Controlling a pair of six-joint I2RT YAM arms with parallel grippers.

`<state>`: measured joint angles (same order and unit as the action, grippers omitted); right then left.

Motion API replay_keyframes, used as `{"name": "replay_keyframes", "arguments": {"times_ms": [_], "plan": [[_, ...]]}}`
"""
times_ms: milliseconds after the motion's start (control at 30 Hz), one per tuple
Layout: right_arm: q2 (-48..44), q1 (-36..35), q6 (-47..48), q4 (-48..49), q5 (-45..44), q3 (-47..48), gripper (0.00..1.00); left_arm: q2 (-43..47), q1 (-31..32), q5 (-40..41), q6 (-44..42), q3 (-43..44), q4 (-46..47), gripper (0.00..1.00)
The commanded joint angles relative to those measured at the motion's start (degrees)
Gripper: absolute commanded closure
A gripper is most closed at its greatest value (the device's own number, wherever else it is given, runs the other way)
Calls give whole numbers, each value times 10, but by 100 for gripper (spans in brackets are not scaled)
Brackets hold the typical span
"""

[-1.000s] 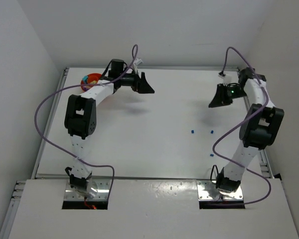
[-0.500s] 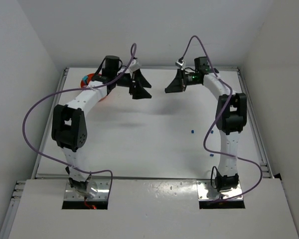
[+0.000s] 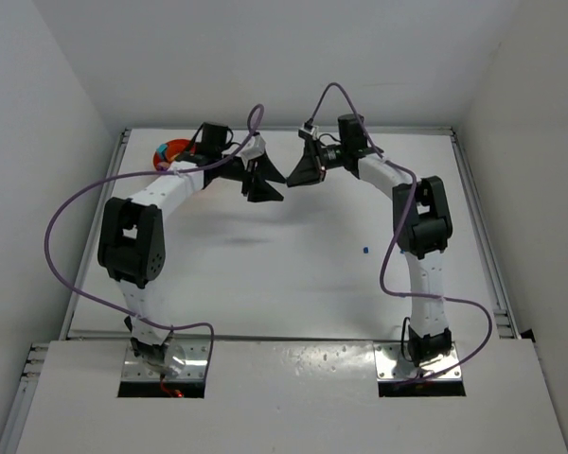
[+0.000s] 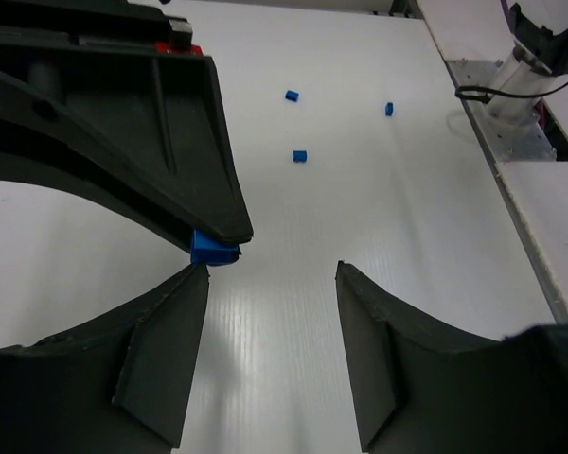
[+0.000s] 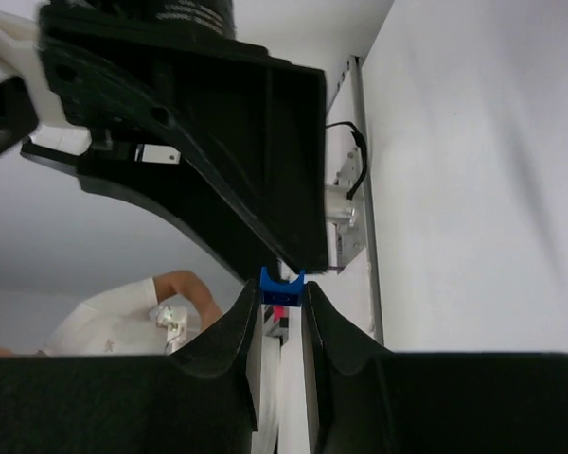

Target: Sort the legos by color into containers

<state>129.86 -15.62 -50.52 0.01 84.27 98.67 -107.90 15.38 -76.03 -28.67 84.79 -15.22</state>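
Spanning the workspace, the white table [image 3: 265,274] carries both arms, which reach to its far middle and meet there. The left arm [image 3: 166,194] bends past an orange bowl [image 3: 173,151] in the far left corner; what the bowl holds is too small to tell. The right arm [image 3: 383,175] leans in from the other side. The left gripper [image 4: 273,274] has its jaws apart with nothing between them. The right gripper [image 5: 281,288] is narrow, pinching a blue lego [image 5: 281,284] at its fingertips, held above the table just beside one left fingertip [image 4: 194,284]; whether they touch is unclear. Three loose blue legos [image 4: 300,156] lie on the table's right half, well apart from the grippers.
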Motion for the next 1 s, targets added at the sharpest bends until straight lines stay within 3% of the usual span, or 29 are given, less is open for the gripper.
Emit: {"name": "replay_keyframes", "arguments": {"times_ms": [0,300,533,967], "plan": [[-53,-13,-53,75,84,-3,100,34,0,-22,-81,-16,3,39],[-53,-29,-87,120,84,-20,100,55,-5,40,-110,-22,-2,49],[-53,-29,-98,126,84,-30,100,79,-5,78,-110,-32,5,48],[-43,-29,-143,176,84,-28,100,91,-1,78,-68,-38,43,48]]}}
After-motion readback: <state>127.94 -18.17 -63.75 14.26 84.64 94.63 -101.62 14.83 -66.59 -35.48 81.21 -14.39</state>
